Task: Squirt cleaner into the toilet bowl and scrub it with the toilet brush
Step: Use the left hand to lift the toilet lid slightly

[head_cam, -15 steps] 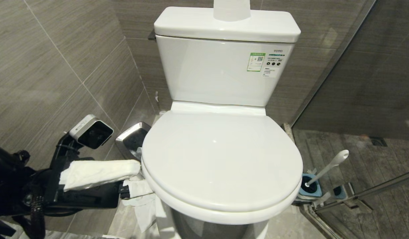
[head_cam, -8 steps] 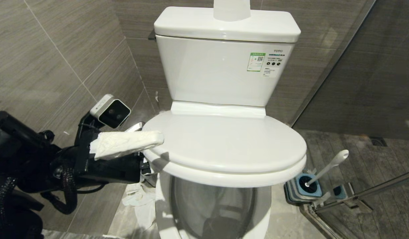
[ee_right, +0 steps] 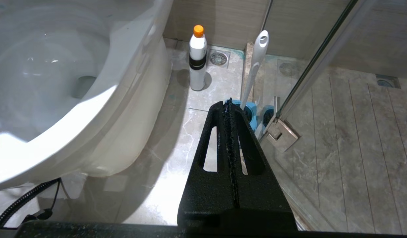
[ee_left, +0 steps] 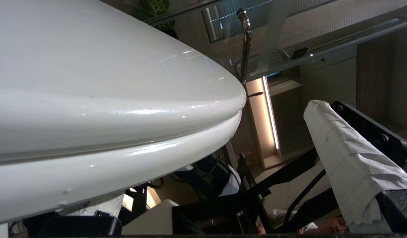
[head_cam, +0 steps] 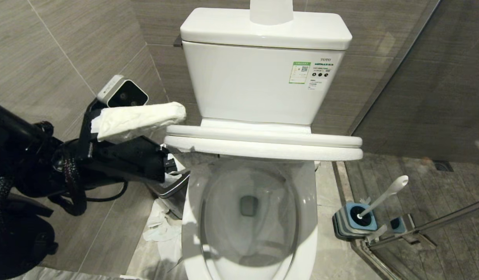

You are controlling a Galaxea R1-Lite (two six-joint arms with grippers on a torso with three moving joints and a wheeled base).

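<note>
Now the left hand (head_cam: 173, 136), its fingers spread wide and one wrapped in white paper (head_cam: 140, 118), sits at the left edge of the seat and lid (head_cam: 262, 144), which are raised partway off the toilet bowl (head_cam: 249, 217). Whether it touches them I cannot tell. The right hand (ee_right: 227, 104) hangs clenched and empty well above the floor. The cleaner (ee_right: 197, 58) stands on the floor beside the bowl, close to the toilet brush (head_cam: 383, 196) in its holder (head_cam: 354, 221)

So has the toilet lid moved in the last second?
Yes. The lid has swung up with the seat toward the tank, uncovering the toilet bowl, with the left gripper at its edge.
</note>
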